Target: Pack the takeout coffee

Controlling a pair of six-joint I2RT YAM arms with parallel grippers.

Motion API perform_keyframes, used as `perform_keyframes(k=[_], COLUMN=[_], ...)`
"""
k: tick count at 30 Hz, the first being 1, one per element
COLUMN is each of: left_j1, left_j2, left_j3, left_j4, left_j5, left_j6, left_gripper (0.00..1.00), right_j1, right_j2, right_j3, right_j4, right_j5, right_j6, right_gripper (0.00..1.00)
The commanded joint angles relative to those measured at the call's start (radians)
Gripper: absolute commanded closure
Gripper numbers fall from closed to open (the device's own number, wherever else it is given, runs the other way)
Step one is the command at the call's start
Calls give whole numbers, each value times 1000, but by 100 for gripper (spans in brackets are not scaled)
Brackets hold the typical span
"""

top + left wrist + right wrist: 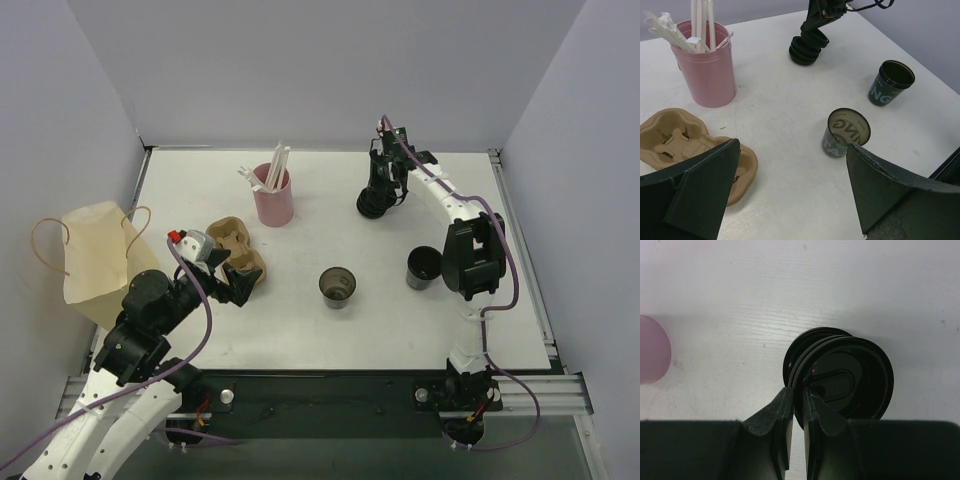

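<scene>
Two dark open see-through plastic cups stand on the table, one in the middle point(337, 286) and one to the right point(423, 267); both show in the left wrist view point(845, 133) point(891, 82). A stack of black lids point(374, 203) lies at the back. My right gripper point(799, 402) is shut on the rim of the top black lid point(845, 377) of that stack. A brown pulp cup carrier point(238, 252) lies at the left, and a paper bag point(98, 260) at the far left. My left gripper point(792, 185) is open and empty, above the table near the front edge of the carrier point(685, 145).
A pink holder point(273, 195) with wrapped straws stands at the back left; it also shows in the left wrist view point(707, 70). Grey walls enclose the table on three sides.
</scene>
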Motion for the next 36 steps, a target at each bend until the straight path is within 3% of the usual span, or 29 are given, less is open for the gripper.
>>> perform_keyframes(k=[1,11,16,25,29,36], left_j1=[7,8,7,2,-10,-25], left_j2=[1,7,114,577,864,1199], left_j3=[0,4,81,393,581,846], left_j4=[30,30,35,162,187,303], left_j5=[9,-39,-73,-44,-44,61], left_j6=[16,0,-128,-299,-350,-436], left_gripper=[3,3,3,9,23,33], right_j1=[37,34,18,-7,-18,-27], right_j2=[-22,-46,-71,-123,-151,-163], right_j3=[0,-2,-19,-49,-69,-66], right_j4=[-5,2,0,5,26,40], right_j5=[86,74,52,-14,-47,-78], right_j6=[-110,-75,-80,-74,-52,-41], right_gripper=[87,88,88,88,88,88])
